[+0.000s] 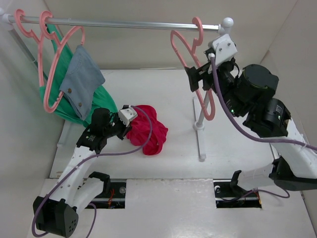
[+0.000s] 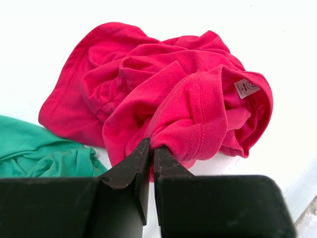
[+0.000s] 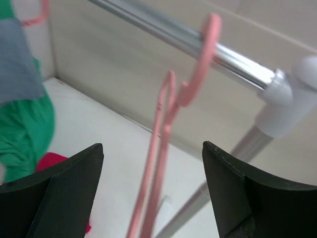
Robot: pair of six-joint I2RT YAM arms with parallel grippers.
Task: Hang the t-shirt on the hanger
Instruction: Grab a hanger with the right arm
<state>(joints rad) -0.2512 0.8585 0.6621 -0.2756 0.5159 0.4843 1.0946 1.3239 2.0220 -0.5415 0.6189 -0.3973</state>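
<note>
T-shirt [image 1: 147,131] is bunched at frame centre, a fold clamped by left gripper [image 2: 151,148] for lifting; hanger [image 3: 159,129], upper right on rail [image 1: 124,22], is straddled by right gripper [image 3: 152,148], spread wide, ungrasped

- Left arm [image 1: 74,166] and right arm [image 1: 297,144]: white shells, bulky black joint housings.
- Purple cables [image 1: 115,152] trailing along both.
- Tiny green light [image 1: 231,108] on the right one.
- Left gripper [image 2: 151,146], right gripper [image 3: 152,148]: matte black fingers [image 3: 64,188].
</note>
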